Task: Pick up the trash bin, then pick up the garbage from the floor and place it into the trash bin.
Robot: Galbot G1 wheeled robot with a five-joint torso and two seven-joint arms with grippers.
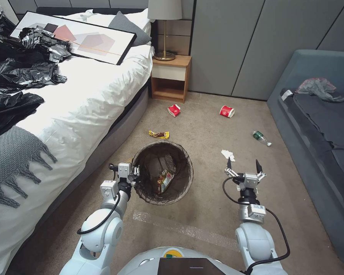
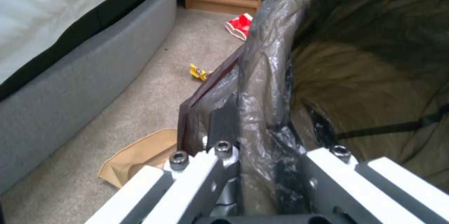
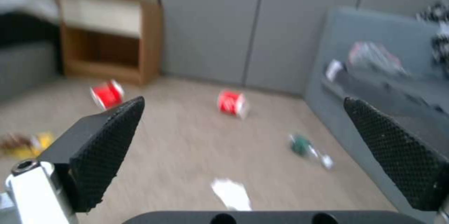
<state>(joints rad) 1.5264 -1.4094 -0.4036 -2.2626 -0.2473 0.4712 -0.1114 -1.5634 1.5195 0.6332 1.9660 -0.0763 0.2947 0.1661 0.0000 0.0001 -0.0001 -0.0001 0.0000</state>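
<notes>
While the left gripper [image 1: 135, 176] is clamped on the rim of the trash bin [image 1: 181, 160] (a wrapper lies inside), the right gripper [image 1: 243, 166] hangs spread wide, a white tissue [image 1: 228, 154] just beyond it.

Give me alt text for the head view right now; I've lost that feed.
The left hand is clamped on the rim of the round white plastic trash bin with the dark brown liner, wrappers already inside. The right hand hovers open above the carpet by a crumpled white tissue. Beyond lie two red-and-white paper cups.
</notes>
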